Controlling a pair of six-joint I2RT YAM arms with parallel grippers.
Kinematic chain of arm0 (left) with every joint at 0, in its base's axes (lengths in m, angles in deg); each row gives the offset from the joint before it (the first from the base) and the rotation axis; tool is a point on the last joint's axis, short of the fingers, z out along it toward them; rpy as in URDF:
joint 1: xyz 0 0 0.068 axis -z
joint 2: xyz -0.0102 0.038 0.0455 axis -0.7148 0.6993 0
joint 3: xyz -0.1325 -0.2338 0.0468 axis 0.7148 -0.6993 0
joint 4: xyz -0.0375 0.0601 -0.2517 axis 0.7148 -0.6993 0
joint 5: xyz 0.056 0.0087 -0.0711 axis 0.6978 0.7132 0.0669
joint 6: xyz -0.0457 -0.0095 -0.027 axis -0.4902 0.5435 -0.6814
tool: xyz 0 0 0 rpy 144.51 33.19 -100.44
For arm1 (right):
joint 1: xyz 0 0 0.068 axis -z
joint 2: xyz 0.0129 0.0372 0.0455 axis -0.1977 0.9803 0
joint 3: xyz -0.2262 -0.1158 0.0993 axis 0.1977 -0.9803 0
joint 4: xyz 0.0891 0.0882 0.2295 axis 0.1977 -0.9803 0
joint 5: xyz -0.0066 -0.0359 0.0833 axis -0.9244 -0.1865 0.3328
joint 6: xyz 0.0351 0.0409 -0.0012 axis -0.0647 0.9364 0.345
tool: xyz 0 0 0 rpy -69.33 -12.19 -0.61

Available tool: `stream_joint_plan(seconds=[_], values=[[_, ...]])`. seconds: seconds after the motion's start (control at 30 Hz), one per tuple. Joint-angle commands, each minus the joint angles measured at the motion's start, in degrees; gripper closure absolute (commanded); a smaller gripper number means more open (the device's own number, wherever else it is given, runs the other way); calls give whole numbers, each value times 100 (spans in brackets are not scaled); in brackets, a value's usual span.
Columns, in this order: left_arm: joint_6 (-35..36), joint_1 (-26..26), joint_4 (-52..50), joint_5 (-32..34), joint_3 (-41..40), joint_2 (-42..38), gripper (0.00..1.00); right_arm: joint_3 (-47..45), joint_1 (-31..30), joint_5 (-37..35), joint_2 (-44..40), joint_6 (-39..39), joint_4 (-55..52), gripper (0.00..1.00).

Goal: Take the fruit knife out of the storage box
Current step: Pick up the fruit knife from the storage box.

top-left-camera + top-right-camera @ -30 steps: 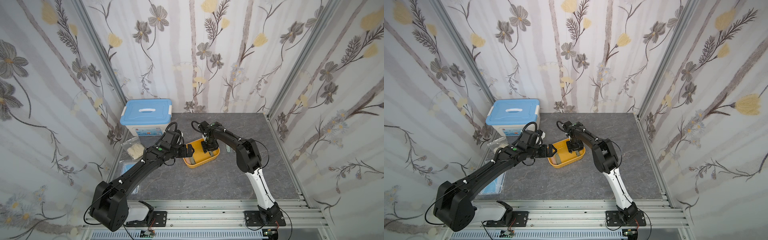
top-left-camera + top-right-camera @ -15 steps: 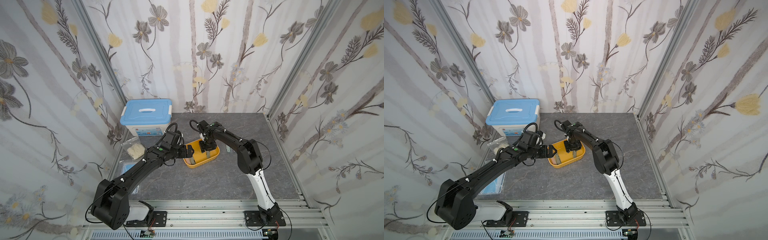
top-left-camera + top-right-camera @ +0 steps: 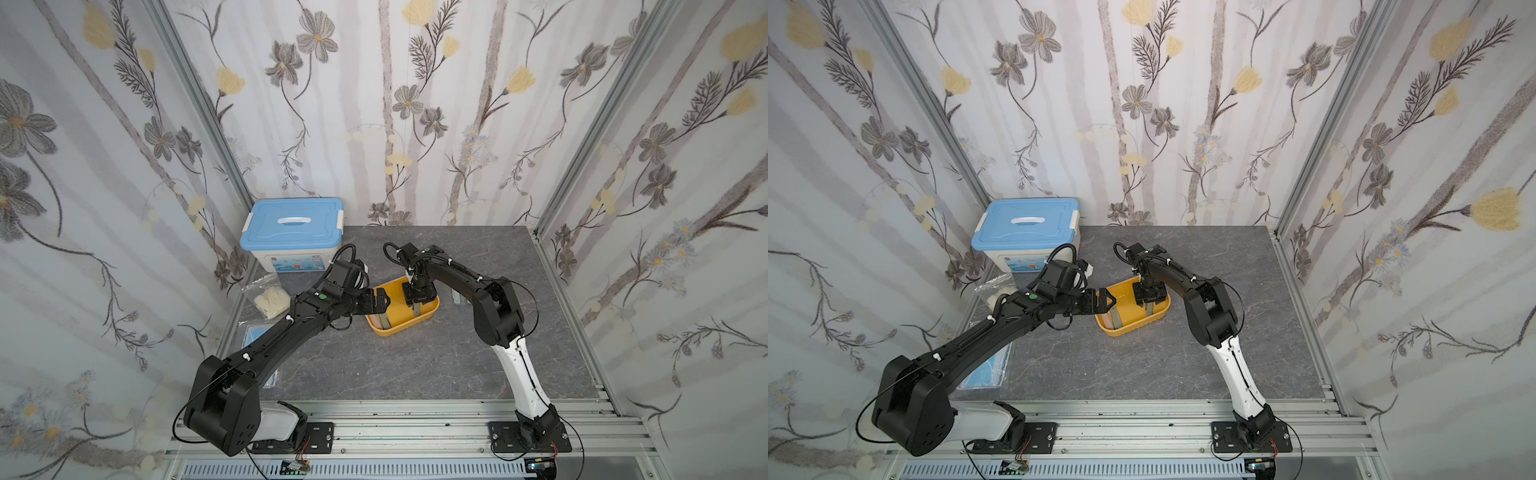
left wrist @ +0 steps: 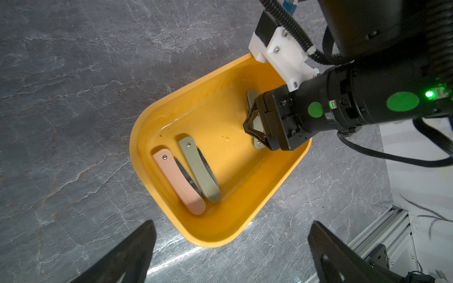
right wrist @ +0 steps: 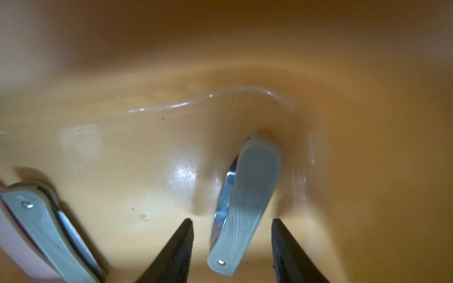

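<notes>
One grey knife [image 5: 247, 196] lies on the floor of the box [image 4: 220, 122], between the fingers [image 5: 176, 247] of the right claw [image 5: 231, 219], which is half released and does not yet clench it. The left claw [image 4: 232, 224] hangs wide released at the box end.

1. This is a robot test cell: the left arm [image 3: 270, 349] and the right arm [image 3: 511, 365] are bolted to aluminium rails [image 3: 415, 419] along the worktop's [image 3: 374, 365] front edge.
2. Floral wallpaper panels [image 3: 415, 104] between aluminium posts [image 3: 208, 110] enclose its other three edges.
</notes>
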Motion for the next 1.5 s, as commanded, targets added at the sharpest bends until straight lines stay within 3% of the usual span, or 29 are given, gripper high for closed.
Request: stream_joint_plan(seconds=[0.0,0.53,0.87,1.1,1.23,1.47], values=[[-19,-7,127,-81,10,-13,0,94,25,-63,76,95,-57,46],[81,-23,91,-152,-36,-25,0,198,-52,-209,344,3,-125,54],[132,-66,65,-222,-58,-30,0,224,-60,-160,377,70,-126,65],[149,-94,69,-258,-37,-27,0,233,-59,-151,379,83,-128,80],[156,-103,55,-267,-28,-14,0,233,-52,-146,380,96,-126,94],[170,-116,69,-284,35,41,0,315,10,-12,266,164,-131,99]])
